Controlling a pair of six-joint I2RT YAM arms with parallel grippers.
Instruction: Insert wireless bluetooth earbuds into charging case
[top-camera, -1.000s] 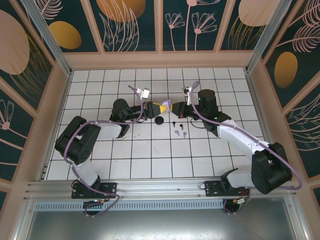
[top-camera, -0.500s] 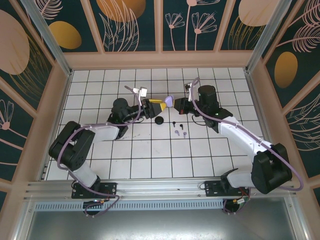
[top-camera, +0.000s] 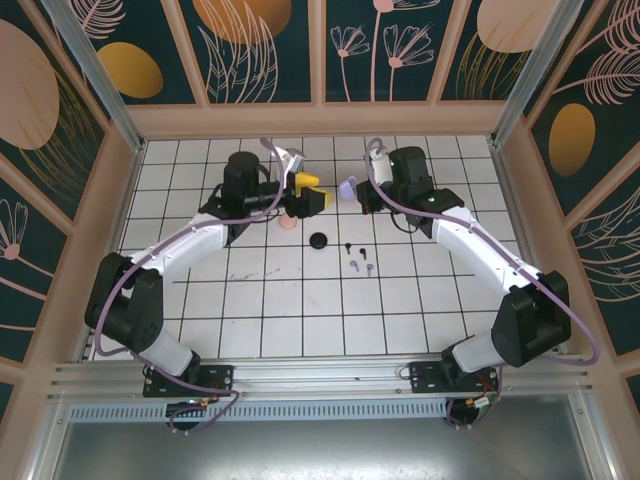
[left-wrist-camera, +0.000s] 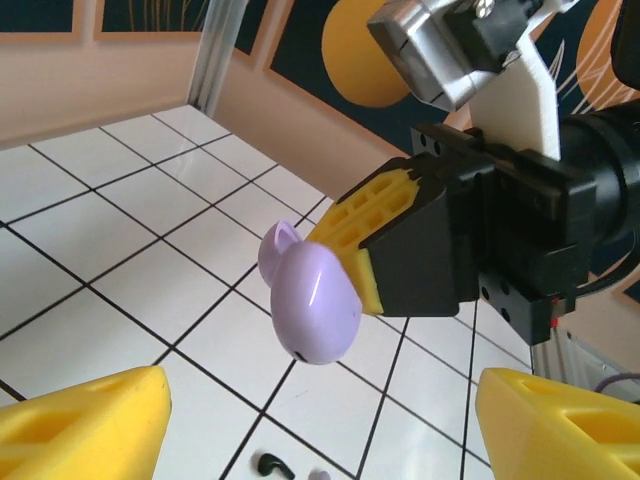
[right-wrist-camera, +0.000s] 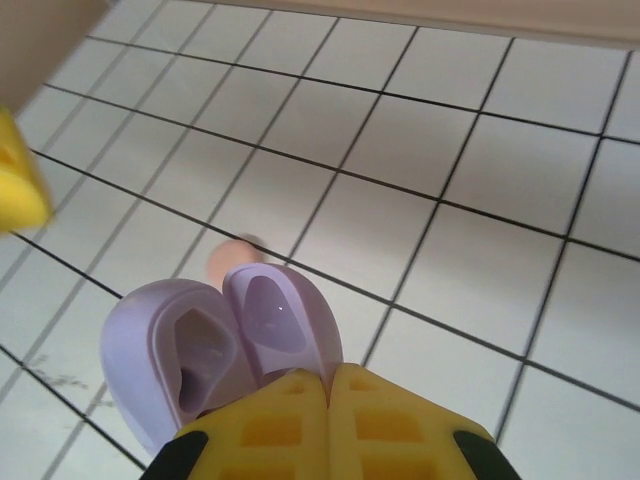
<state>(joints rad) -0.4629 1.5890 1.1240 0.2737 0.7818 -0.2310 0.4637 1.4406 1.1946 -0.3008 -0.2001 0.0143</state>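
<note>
Right pincer is clenched on the rim of the lilac case, its 2 yellow fingers pressed flat together. It holds the case in the air over the far middle of the table. Left pincer is released. Its 2 yellow fingers stand wide apart at the bottom corners of the left wrist view, grasping nothing. It faces the right pincer from close by and is apart from the case.

On the white tiled table, going down in size, the lilac case comes next. It hangs open, with its lid hinged up beside its base in the right wrist view. A round black case lies flat on the tiles, nearer the arm bases than both pincers. A pink case sits on the tiles just below the left pincer, blurred in the right wrist view.

Smallest are the earbuds. Several tiny dark and lilac ones lie loose on the tiles just right of the black case, apart from the raised lilac case.
</note>
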